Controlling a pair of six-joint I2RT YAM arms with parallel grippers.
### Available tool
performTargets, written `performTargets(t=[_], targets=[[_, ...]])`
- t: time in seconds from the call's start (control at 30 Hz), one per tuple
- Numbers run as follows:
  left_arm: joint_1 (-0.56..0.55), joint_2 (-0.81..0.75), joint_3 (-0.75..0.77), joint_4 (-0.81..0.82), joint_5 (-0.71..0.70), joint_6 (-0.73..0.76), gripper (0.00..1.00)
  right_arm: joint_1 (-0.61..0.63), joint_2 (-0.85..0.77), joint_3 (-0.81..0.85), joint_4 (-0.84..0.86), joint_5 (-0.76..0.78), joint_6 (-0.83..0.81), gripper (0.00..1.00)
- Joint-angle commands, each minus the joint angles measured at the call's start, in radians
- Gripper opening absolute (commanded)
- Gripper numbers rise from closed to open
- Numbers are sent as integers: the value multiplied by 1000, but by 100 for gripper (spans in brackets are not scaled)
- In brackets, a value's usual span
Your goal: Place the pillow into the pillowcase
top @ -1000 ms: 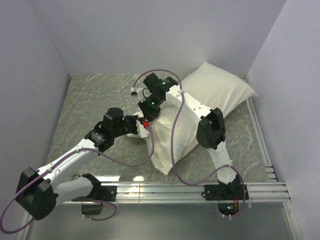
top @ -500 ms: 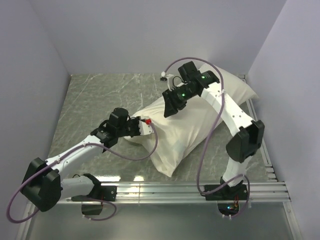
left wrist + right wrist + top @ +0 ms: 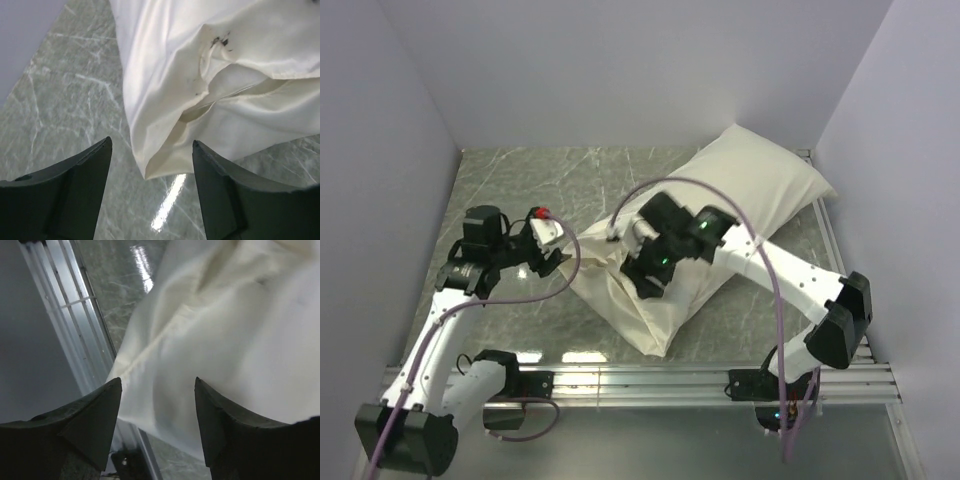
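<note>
1. A thin, wrinkled cream fabric pillowcase point(image 3: 605, 290) is laid diagonally on the grey-green marbled table point(image 3: 510, 190), from the far right corner towards the near middle.
2. The far right part of the case is filled out plumply, while its near left end is loose and creased.
3. In the left wrist view an opening of the case is seen at this loose end. Inside it a strip of whiter, smooth fabric is shown, which appears to be the plump white stuffed pillow point(image 3: 245, 80). The rest of the pillow is covered by the case.
4. Small dark specks point(image 3: 221, 41) are seen on the cream cloth just above the opening.
5. The left gripper point(image 3: 151, 145) is held to the left of the case and apart from it. Its two dark fingers are spread, and nothing is gripped between them.
6. The right gripper point(image 3: 158, 380) is held over the near left half of the case. Its fingers are also spread and no cloth is pinched. Whether the tips touch the cloth cannot be told.
7. The near corner of the case is found near the silver metal rail point(image 3: 650, 380) at the near edge of the table.
</note>
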Motion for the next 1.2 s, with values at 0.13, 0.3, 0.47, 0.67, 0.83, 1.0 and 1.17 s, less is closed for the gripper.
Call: performTargets(t=[0.13,0.3,0.47,0.67,0.83,1.0,1.17], targets=[[204,17,7,-49,96,-171,75,297,109,-70,130,427,17,71],[247,92,46,-20,129,-241,77,324,203,-86,142,679,78,68],[247,80,7,17,110,-229,78,310,139,-105,193,733,63,0],[247,152,19,-12,113,-252,75,180,-42,59,52,358,-18,0],[247,202,35,2,168,-369,73,63,-60,208,-86,118,-70,0],[253,199,-26,63,168,-546,76,165,-28,131,-22,304,-9,72],[290,186,-63,170,150,-782,84,299,99,105,168,638,60,76]])
